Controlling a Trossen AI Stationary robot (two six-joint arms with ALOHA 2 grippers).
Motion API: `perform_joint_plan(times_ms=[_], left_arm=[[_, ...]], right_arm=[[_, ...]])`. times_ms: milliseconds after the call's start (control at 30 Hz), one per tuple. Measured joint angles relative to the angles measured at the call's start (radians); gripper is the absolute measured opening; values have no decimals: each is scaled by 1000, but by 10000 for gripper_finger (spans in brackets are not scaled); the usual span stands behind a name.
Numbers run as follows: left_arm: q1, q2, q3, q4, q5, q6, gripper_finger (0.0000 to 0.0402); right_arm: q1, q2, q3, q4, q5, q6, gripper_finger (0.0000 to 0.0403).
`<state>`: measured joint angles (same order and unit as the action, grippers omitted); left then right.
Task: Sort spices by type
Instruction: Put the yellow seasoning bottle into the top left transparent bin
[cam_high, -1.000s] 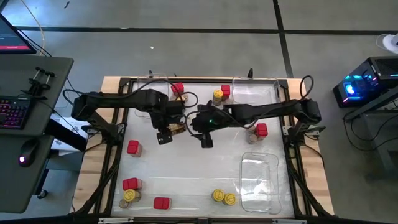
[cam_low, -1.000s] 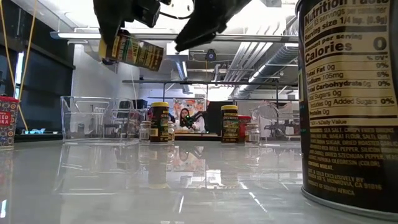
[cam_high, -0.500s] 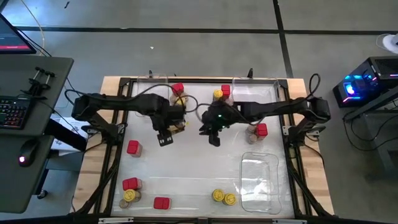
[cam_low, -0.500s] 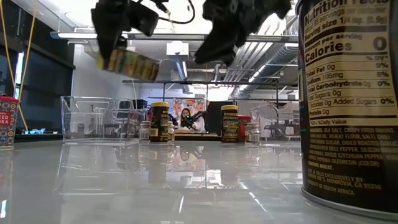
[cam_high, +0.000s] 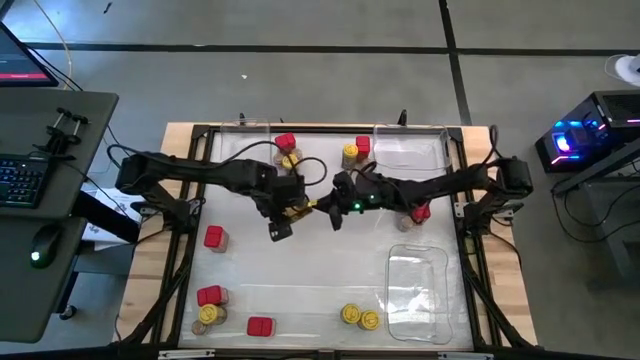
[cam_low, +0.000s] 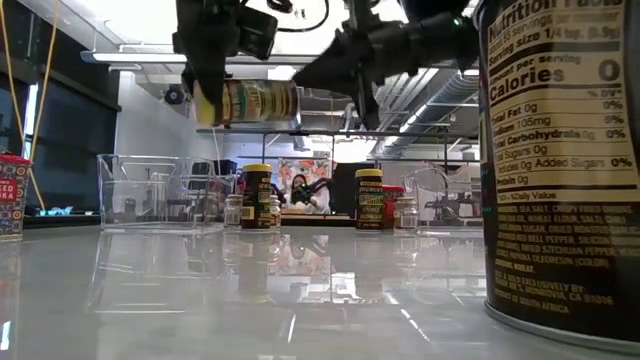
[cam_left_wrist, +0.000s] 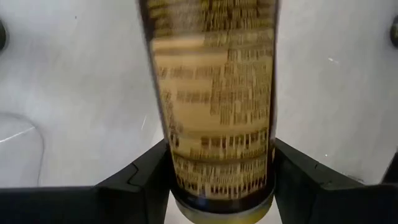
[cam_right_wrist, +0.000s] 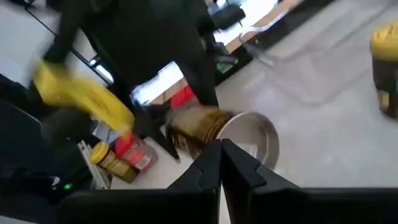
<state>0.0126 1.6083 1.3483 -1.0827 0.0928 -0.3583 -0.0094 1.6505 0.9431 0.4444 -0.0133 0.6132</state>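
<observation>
Spice jar in hand: a yellow-lidded spice jar (cam_high: 294, 208) lies on its side in the air above the middle of the table, clamped across its body by the left gripper (cam_high: 284, 212); in the low view it hangs level, well clear of the surface.
Left gripper: its two fingers press the jar's printed label from both sides, seen close in the left wrist view.
Right gripper: the right gripper (cam_high: 327, 209) sits just at 3 o'clock of the jar's base, fingers pinched fully together and holding nothing; the jar's round metal bottom shows small near the middle of its wrist view.
Other spices: red square-topped boxes (cam_high: 213, 237) lie at 9 o'clock and 7 o'clock, yellow-lidded jars (cam_high: 359, 318) at 6 o'clock, and a mixed cluster (cam_high: 354, 150) at 12 o'clock.
Clear tray: an empty clear tray (cam_high: 417, 290) waits at 4 o'clock.
Step, as I judge it: I am carrying this jar toward its own kind, or passing it between arms.
Doing it well: I would keep the jar level and the squeeze steady, since the label looks slick.
Next care: for a handover I must spread the right fingers first.
Risk: shut fingers nudging the base could twist the jar loose.
</observation>
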Motion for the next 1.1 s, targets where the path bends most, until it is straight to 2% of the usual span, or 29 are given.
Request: perform_joint_plan(times_ms=[100,400,567,867,1000,1100], left_arm=[[4,17,-1,5,-12,1,193],[-1,23,3,35,8,-15,193],[-6,22,28,26,3,-15,193],[-13,10,34,33,-17,-15,193],[-16,2,35,71,-51,-15,193],[-15,0,29,172,-78,-28,193]], right_arm=[[4,0,33,-45,40,-24,1],[4,35,59,-70,25,-38,0],[11,87,58,-10,13,7,0],[42,117,57,-45,63,11,0],[44,117,57,-63,67,7,0],[42,135,57,-66,70,7,0]])
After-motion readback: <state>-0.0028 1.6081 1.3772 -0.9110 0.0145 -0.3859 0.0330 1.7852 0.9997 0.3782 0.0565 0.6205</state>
